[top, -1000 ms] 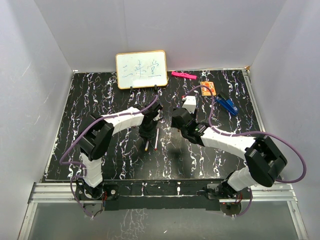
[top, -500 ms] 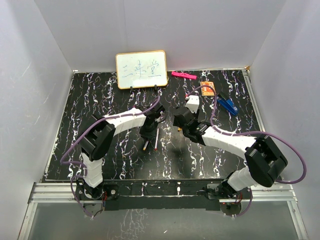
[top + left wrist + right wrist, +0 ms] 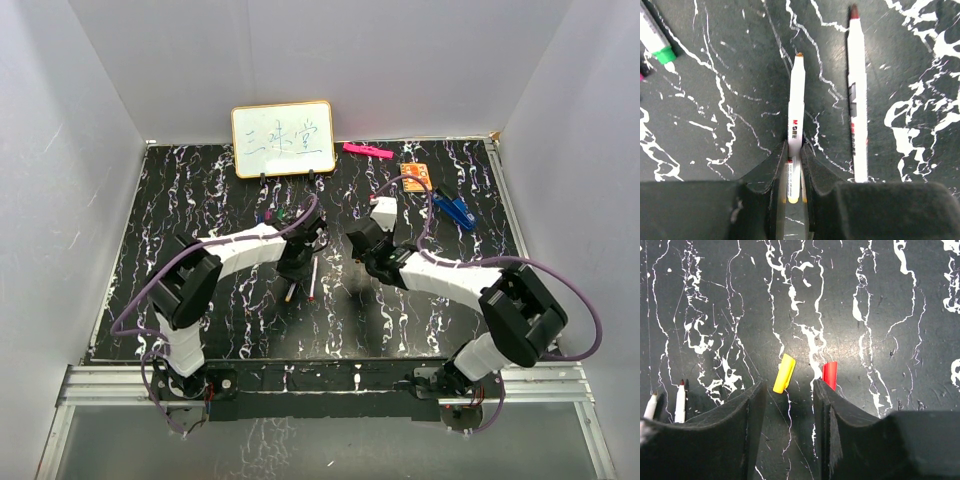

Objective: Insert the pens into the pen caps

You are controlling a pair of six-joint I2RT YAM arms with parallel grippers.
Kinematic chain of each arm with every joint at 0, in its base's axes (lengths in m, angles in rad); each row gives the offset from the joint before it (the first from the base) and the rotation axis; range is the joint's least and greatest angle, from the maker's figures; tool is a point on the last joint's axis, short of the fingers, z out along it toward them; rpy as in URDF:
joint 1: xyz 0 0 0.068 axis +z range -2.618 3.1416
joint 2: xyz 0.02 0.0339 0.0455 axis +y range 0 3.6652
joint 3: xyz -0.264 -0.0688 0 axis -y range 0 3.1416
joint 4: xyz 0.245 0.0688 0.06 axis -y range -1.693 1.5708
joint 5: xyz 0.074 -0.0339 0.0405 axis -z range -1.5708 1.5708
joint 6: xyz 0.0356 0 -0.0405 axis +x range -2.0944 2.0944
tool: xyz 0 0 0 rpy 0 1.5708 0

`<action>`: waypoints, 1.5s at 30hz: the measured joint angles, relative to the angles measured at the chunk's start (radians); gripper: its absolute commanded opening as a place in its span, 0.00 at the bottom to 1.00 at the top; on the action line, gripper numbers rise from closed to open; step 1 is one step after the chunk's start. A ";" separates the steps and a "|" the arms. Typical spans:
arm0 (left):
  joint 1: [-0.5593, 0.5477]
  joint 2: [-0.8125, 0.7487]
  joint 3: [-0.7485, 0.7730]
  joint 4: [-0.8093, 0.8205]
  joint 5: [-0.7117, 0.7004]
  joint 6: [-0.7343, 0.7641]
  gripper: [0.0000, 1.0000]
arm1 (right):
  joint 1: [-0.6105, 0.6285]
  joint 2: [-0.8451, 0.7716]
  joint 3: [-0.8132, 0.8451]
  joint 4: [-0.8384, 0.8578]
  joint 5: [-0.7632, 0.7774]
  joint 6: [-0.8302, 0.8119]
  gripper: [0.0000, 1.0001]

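In the left wrist view my left gripper (image 3: 795,147) is shut on a white pen (image 3: 796,100) with a yellow-orange tip that points away from me on the table. A second pen (image 3: 856,100), red-tipped, lies parallel to its right. From above, the left gripper (image 3: 297,262) sits over these pens (image 3: 314,280). My right gripper (image 3: 789,385) is open, low over the table. A yellow cap (image 3: 784,373) lies just ahead of the gap between its fingers. A red cap (image 3: 829,375) lies at the tip of the right finger, partly hidden by it.
A green-capped pen (image 3: 655,37) lies at the far left of the left wrist view. A whiteboard (image 3: 283,139), a pink bar (image 3: 367,151), an orange card (image 3: 415,177) and a blue clip (image 3: 455,210) stand along the back. White walls enclose the black marbled table (image 3: 180,220).
The left gripper's jaws have shut on the yellow-tipped pen. The right gripper's jaws have narrowed and it has shifted slightly over the caps.
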 measured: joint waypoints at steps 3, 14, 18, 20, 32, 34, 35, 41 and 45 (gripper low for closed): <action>0.000 -0.028 -0.022 -0.010 -0.007 0.002 0.00 | -0.002 0.024 0.014 -0.014 -0.012 0.002 0.35; 0.000 -0.233 -0.035 -0.041 -0.023 0.011 0.00 | -0.006 0.161 0.131 -0.071 -0.039 0.016 0.39; 0.000 -0.234 -0.036 -0.047 -0.023 0.016 0.00 | -0.017 0.218 0.179 -0.105 -0.051 0.029 0.39; 0.000 -0.243 -0.043 -0.045 -0.023 0.018 0.00 | -0.023 0.242 0.194 -0.124 -0.061 0.033 0.39; 0.000 -0.306 -0.071 -0.024 -0.023 0.019 0.00 | -0.035 0.307 0.225 -0.182 -0.087 0.055 0.38; 0.000 -0.306 -0.073 -0.024 -0.023 0.019 0.00 | -0.036 0.309 0.225 -0.182 -0.090 0.056 0.37; 0.000 -0.306 -0.073 -0.024 -0.023 0.019 0.00 | -0.036 0.310 0.225 -0.182 -0.093 0.057 0.37; 0.000 -0.306 -0.079 -0.020 -0.024 0.019 0.00 | -0.044 0.314 0.225 -0.181 -0.118 0.061 0.34; 0.000 -0.306 -0.079 -0.017 -0.023 0.020 0.00 | -0.050 0.330 0.232 -0.174 -0.131 0.065 0.30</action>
